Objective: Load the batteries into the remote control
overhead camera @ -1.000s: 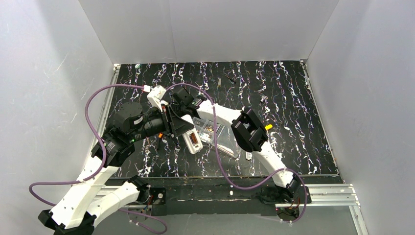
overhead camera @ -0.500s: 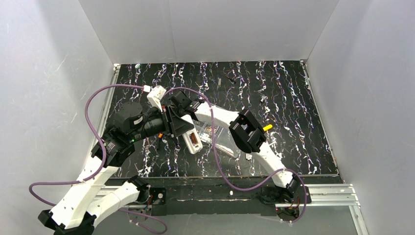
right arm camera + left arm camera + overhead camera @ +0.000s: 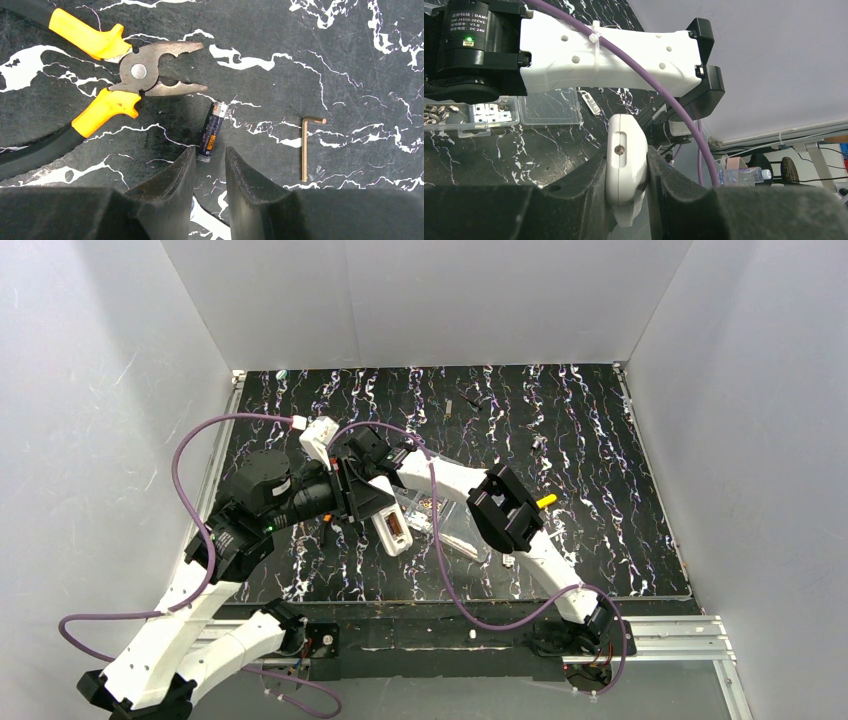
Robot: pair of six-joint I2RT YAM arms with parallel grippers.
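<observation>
a black white-veined desk (image 3: 600,440) is seen from above, with two white arms reaching in from its near edge. the remote control (image 3: 625,150), a slim white bar, is clamped across its narrow sides by the left gripper (image 3: 626,165), whose jaws are closed tight on it. it is held off the desk, left of centre and nearer the near edge, with one rounded end pointing toward that edge and a brownish recess showing on its upper face. in the left wrist view a clear organiser box (image 3: 499,112) is seen lying on the desk beyond the remote, under the right arm (image 3: 609,60). the right gripper (image 3: 210,167) is pointed down at the desk with its jaws partly open and nothing held. a battery (image 3: 212,131) lies flat, its near end just at the gap between the fingertips. yellow-handled pliers (image 3: 125,75) are seen beside the battery, and a small hex key (image 3: 307,147) on its other side, apart from it.
</observation>
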